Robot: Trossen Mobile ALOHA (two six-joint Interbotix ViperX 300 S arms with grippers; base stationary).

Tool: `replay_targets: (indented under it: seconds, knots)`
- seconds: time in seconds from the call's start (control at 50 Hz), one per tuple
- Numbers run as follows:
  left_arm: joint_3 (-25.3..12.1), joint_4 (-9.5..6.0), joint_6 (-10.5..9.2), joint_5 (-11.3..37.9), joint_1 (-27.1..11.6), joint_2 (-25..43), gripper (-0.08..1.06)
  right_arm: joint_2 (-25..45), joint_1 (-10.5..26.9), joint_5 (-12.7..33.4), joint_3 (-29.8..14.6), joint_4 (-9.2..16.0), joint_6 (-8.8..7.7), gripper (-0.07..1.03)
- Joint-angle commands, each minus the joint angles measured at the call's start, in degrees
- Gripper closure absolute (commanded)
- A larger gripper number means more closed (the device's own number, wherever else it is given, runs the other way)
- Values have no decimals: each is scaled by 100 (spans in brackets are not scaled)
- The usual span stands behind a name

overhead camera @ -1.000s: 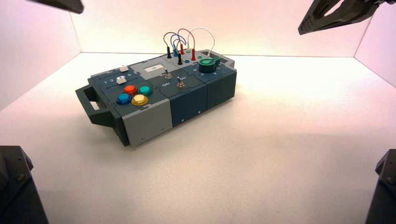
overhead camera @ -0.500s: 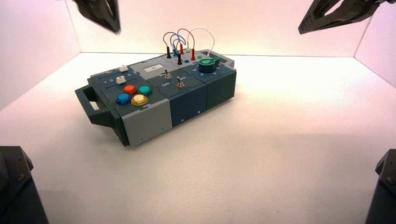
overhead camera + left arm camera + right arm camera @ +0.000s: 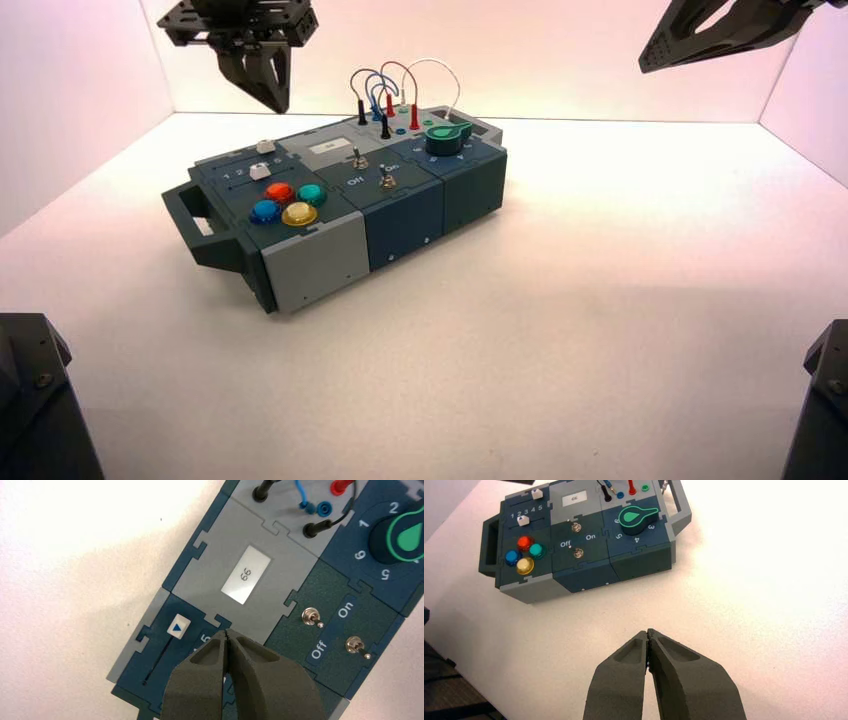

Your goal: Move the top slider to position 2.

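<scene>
Your left gripper [image 3: 279, 107] hangs above the box's far side with its fingers together, holding nothing. The top slider [image 3: 178, 626] sits at the 5 end of its track, beside the grey display panel, so the job itself is undone: reaching it, then the whole slide to position 2 [image 3: 519, 515], remain. Your right gripper [image 3: 648, 632] (idle, I'd judge) is off to the right, closed and empty.
</scene>
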Motion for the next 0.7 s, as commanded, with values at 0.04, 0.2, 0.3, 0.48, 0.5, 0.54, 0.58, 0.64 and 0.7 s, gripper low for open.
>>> replay_targets:
  seconds: [0.04,0.2,0.3,0.48,0.5,0.54,0.58,0.64,0.7]
  knots:
    - [-123,-18,-35,-62,-35,26,101,18,0,-53,-132,18,26,98]
    - [-211,-18,-70,-132,-35,202,101,18,0,-53,-132,18,26,98]
    - [-281,-18,-79,-158,-44,343,101,-18,0,-53,-132,18,26,98]
    - [-422,-18,-79,-211,-35,571,101,-97,0,-53,-132,18,26,98]
    - [-439,-18,-79,-220,-35,589,101,-105,0,-53,-132,18,26,98]
    - [-466,-18,-79,-220,-35,615,101,-114,0,-53,-132,18,26,98]
    - [-492,-18,-79,-220,-26,642,101,-114,0,-53,-132,18,26,98]
    - [-545,-18,-79,-220,-9,694,101,-114,0,-53,-132,18,26,98]
    - [-589,-18,-79,-220,35,712,101,-123,0,-53,-123,18,26,98]
